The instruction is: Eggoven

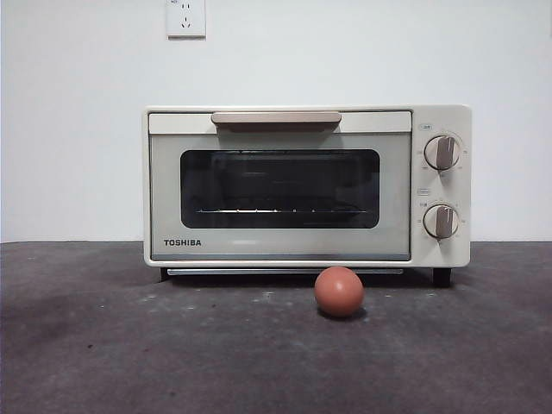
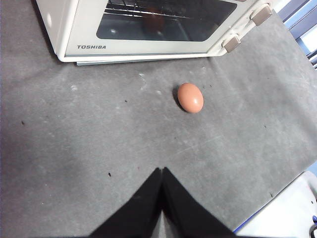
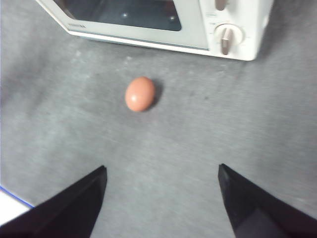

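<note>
sitting untouched on the dark grey table [image 1: 86, 345], the reddish-brown egg [image 1: 338, 291] lies on its side just in front of the cream toshiba toaster oven [image 1: 306, 185], toward the dial side and apart from it. oven door [image 1: 280, 194] is shut, bar handle [image 1: 276, 118] up at the top edge, wire rack visible through the dark glass, nothing seen on the rack. two dials [image 1: 442, 153] on the right panel.

left gripper [image 2: 162, 171] hangs above the table well back from the egg, jaws pressed together, holding nothing. right gripper [image 3: 162, 171] also hangs back from the egg, jaws spread wide, nothing between them. neither arm shows in the front view.

progress judgement: basically zero done. door not yet opened, egg not yet picked up, nothing inside the oven. left to do, as read from the task: pull the door down by the handle, grasp the egg, place it on the rack, likely close the door. the spread right gripper looks better set for taking the egg; the closed left one would have to open first for the handle.

wall socket [image 1: 185, 17] above the oven, irrelevant.
</note>
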